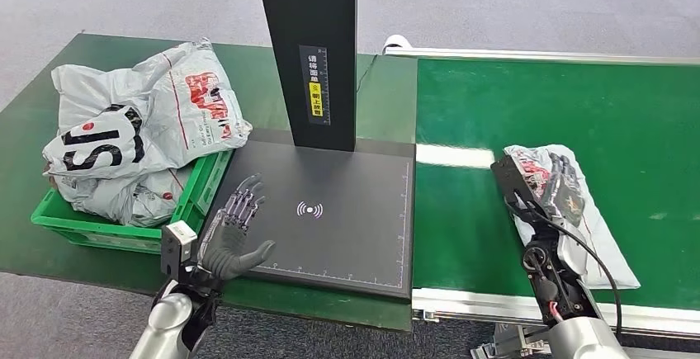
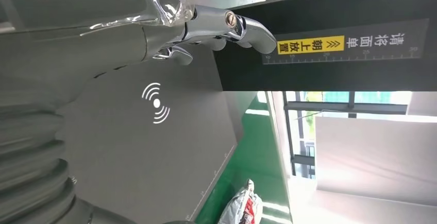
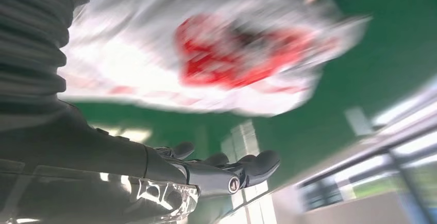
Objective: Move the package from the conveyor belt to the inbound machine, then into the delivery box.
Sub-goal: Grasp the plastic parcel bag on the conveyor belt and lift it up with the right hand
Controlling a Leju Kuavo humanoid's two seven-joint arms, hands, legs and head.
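Package, a soft white plastic mailer bag (image 1: 578, 210), lay limp on the right green belt (image 1: 644, 128); right hand (image 1: 561, 179) hovered over it, fingers spread, gripping nothing; bunching its middle seemed best.

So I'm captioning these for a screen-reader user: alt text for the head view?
The robot's right hand reaches over a white package on the green conveyor belt. Its open left hand hovers at the black inbound machine, beside a green delivery box of packages.

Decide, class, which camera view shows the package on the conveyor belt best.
The head view: the package lies whole and sharp on the green belt under the right hand. The right wrist view shows it close but blurred; the left wrist view shows a small, distant part.
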